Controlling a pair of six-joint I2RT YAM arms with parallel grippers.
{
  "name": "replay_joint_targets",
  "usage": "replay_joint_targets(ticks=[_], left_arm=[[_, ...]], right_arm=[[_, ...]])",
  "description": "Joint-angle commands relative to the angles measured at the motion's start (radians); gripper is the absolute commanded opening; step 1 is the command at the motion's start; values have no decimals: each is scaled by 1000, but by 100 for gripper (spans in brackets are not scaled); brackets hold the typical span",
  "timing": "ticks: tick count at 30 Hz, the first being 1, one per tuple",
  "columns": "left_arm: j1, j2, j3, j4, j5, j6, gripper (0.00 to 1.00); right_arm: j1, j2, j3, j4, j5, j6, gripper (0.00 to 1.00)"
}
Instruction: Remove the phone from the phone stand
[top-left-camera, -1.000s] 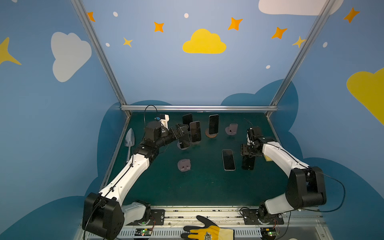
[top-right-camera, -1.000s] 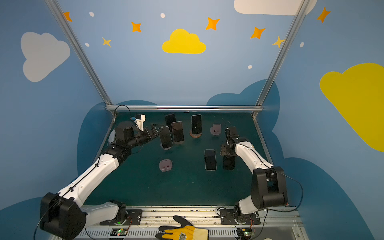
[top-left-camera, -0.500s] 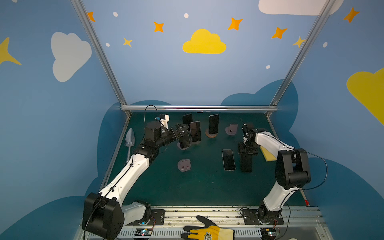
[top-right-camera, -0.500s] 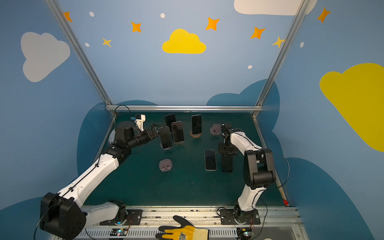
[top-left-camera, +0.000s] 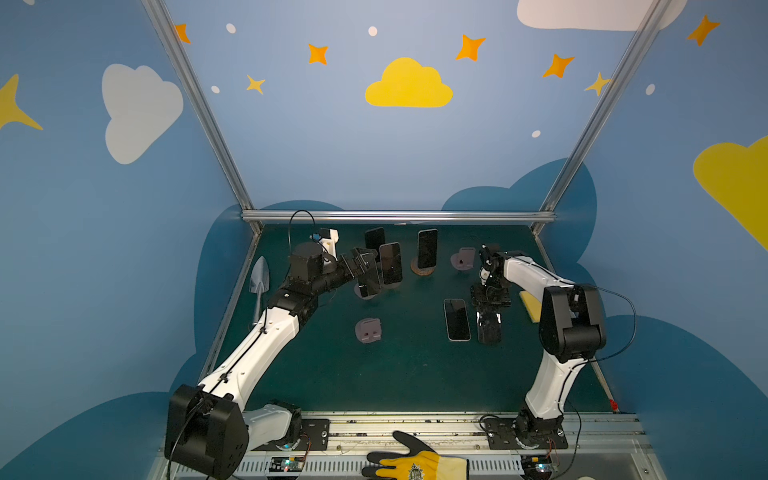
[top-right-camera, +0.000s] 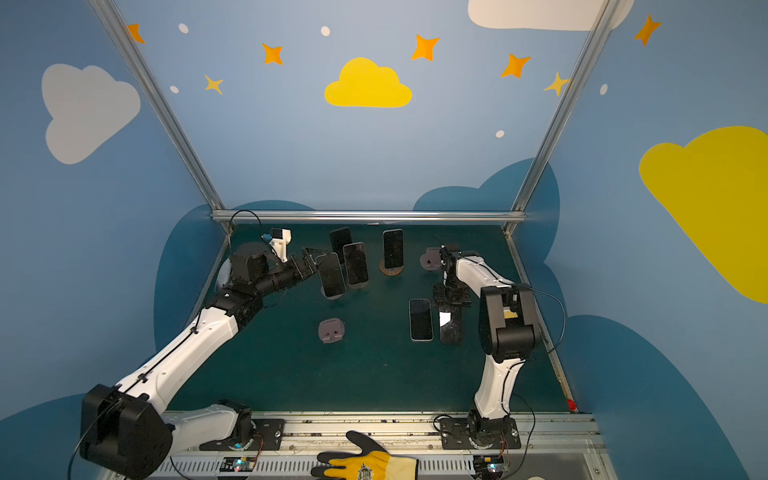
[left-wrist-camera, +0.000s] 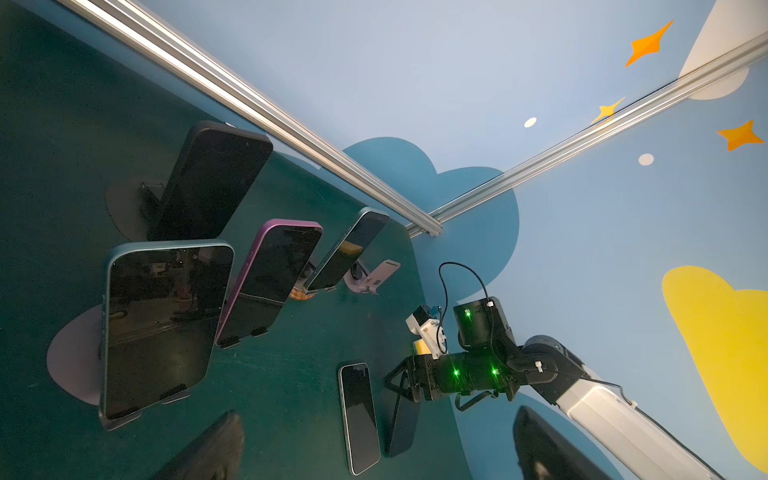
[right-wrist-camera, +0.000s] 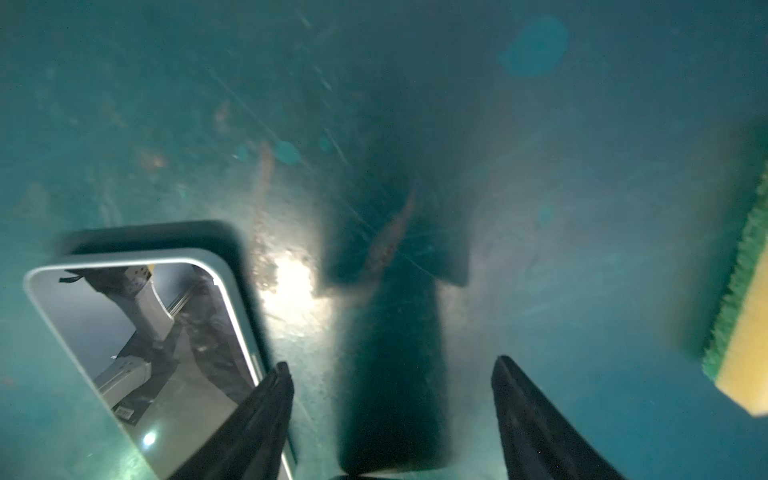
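Currently the dark phone with a teal metal frame (left-wrist-camera: 162, 328) stands nearly upright on its flat round grey phone stand (left-wrist-camera: 70, 357). Its lower edge sits in the two small hooks of the stand. It is on the left half of the dark green table mat (top-left-camera: 407, 374), the front one of a group of standing phones.

The left gripper (top-right-camera: 319, 258) is fully released, with its fingers wide apart. In both top views it is very near the upper left edge of this phone, but I cannot tell if it touches. In the left wrist view the phone is to one side of the fingers, not between them.

Just behind it a phone with a purple frame (left-wrist-camera: 270, 282) stands on its own stand. Further back a black phone (left-wrist-camera: 208, 183) leans on a round grey stand (left-wrist-camera: 124, 208). A fourth phone (top-left-camera: 427, 249) stands on a round wooden base (top-left-camera: 423, 270).

The right gripper (top-left-camera: 490, 300) hangs low over the right half of the mat. Its black fingers (right-wrist-camera: 266, 399) are apart. In the right wrist view mostly shaded mat is seen between them, but it grasps a dark phone. Just in front of it is this dark phone (top-left-camera: 488, 328), beside a pale-framed phone (top-left-camera: 457, 320) that lies flat. A yellow sponge with green scouring side (right-wrist-camera: 744, 332) lies near, on the other side of the gripper. A bare grey stand (top-left-camera: 368, 330) is in the middle of the mat.
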Motion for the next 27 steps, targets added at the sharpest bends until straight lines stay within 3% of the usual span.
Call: replay_joint_targets(ticks=[1, 7, 27], left_arm=[[-2, 10, 6, 10, 6, 16, 100], [-3, 12, 4, 9, 2, 17, 100], [2, 16, 9, 14, 8, 13, 100]], right_arm=[[0, 47, 45, -33, -37, -30, 64], [8, 128, 91, -59, -30, -41, 66], [0, 174, 108, -52, -23, -48, 76]])
